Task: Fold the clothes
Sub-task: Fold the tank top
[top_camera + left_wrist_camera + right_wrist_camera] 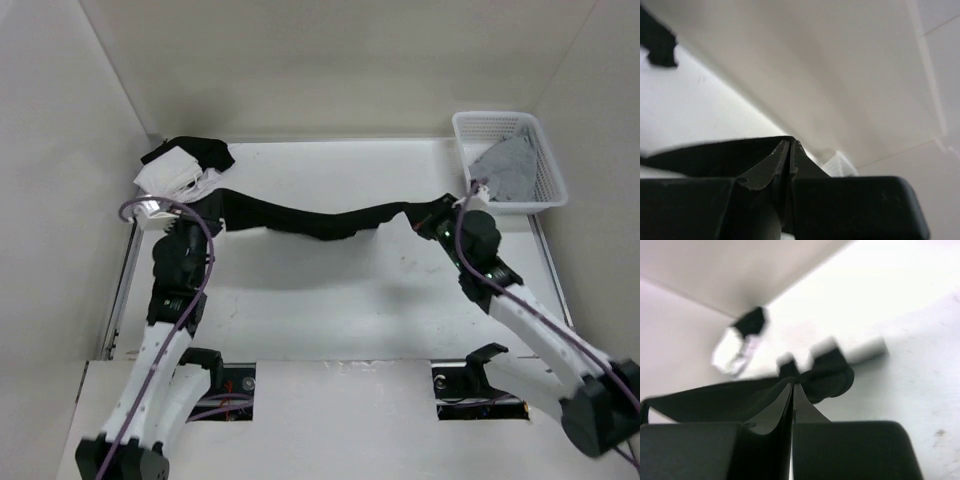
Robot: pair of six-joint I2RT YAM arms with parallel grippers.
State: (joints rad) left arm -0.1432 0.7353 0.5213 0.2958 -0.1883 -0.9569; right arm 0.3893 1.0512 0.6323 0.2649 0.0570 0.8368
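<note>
While both arms were reaching out over the table, your left claw was clamped on one end of the black garment and your right claw was clamped on the other end.

Top view: you had the garment drawn out as a long narrow band between the two claws. It ran left to right across the far half of the table, sagged a little in the middle and was bunched into folds along its length. A soft shadow lay on the table on the near side of the band, so the cloth looked lifted. I could not tell whether any part of it touched the surface.

Left wrist view: your fingertips were pressed together with no gap between them. Dark cloth ran off to the left from the pinch.

Right wrist view: the fingertips were likewise pressed together. Black cloth stretched away to the left, and a rumpled lump of it sat just past the tips. The view was blurred, so the folds could not be read.

Other items noted: a white-and-black pile of clothes lay at the far left corner, just beyond your left claw. A white basket stood at the far right corner with a grey garment inside it, near your right claw but apart from it.
</note>
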